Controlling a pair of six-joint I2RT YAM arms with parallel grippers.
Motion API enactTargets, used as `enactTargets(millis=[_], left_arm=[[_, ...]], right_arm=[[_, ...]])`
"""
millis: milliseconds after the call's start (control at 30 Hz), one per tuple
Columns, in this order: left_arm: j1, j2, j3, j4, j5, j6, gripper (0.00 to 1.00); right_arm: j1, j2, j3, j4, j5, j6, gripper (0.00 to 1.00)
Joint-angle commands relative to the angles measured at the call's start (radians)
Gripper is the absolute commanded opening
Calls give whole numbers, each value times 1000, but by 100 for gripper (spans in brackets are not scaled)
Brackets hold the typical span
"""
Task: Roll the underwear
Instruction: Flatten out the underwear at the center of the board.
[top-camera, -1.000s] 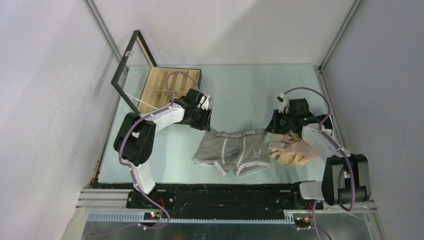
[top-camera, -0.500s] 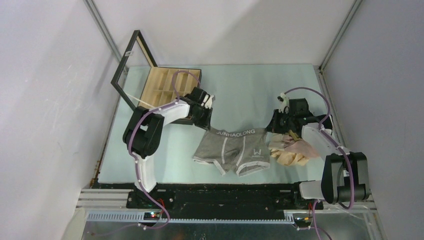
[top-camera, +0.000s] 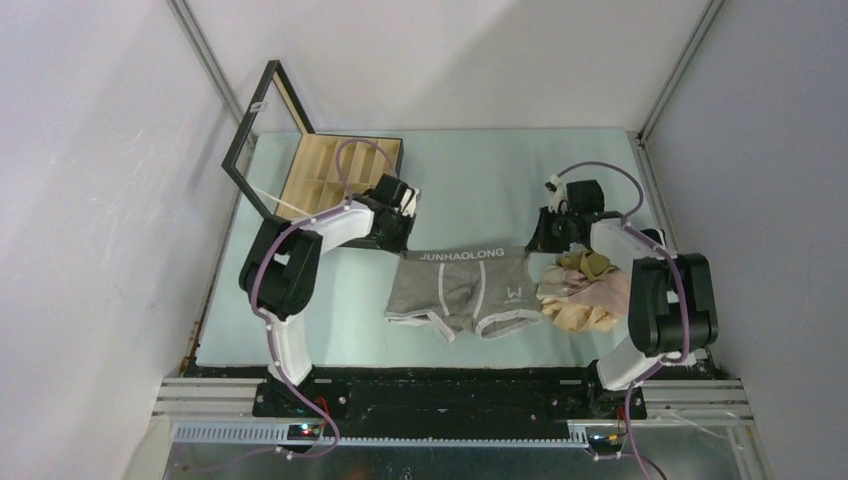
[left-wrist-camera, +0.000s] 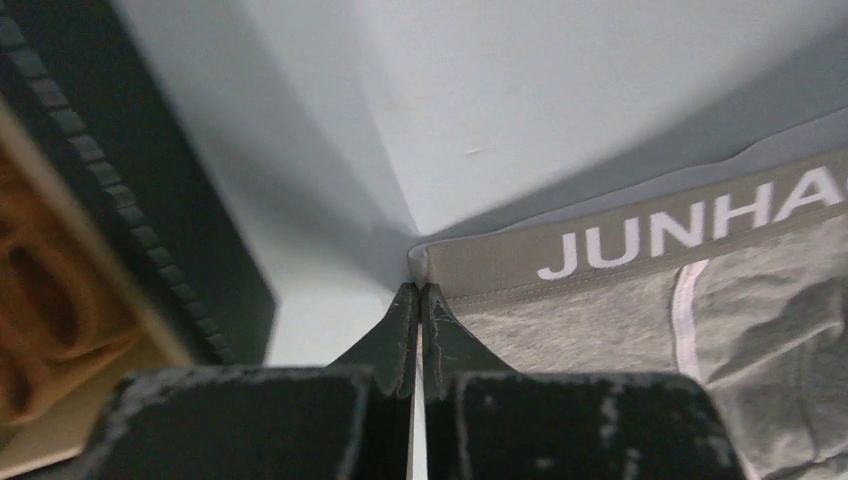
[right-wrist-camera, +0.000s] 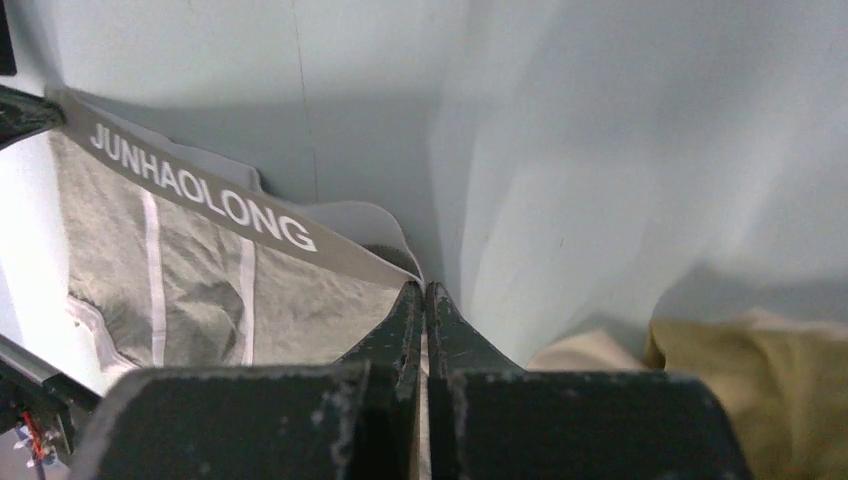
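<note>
We see the grey underwear (top-camera: 462, 295) in the middle of the frame in the top view, lying on the pale blue worktop (top-camera: 480, 180) with its waistband, lettered JUNHAOLONG, drawn straight across between the two arms. The left tool (top-camera: 403, 250) is closed, and in its wrist view the tips (left-wrist-camera: 418, 292) meet right at the left corner of the waistband, pinching the cloth (left-wrist-camera: 600, 300). The right tool (top-camera: 531, 247) is likewise closed on the opposite corner; its wrist view shows the tips (right-wrist-camera: 422, 292) nipping the band's end, with the grey fabric (right-wrist-camera: 200, 290) spreading away to the left of that frame.

Just right of the grey underwear lies a heap of beige and pale pink garments (top-camera: 585, 300), with an olive piece on its upper edge. In the upper left stands the wooden box (top-camera: 340, 165) with compartments, its black-framed lid (top-camera: 262, 140) raised.
</note>
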Motion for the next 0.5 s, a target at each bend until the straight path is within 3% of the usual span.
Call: enactTargets(millis=[0,100,267,367,467], left_arm=[[34,-61,-27,5,-195,51,0],[37,-60,-17,-1,-232,54,0],[36,-67,-9,-5,-250,40,1],[37,-89,20,-20,-249,44,18],[37,-144,54,-54,-268,55,33]], right_arm=[[2,89,88,43,29,-44,0],[6,150,134,57,56,-48,0],[10,221,226,61,61,-53,22],[19,222,263,66,82,-48,36],[16,159,292,67,94,-43,41]])
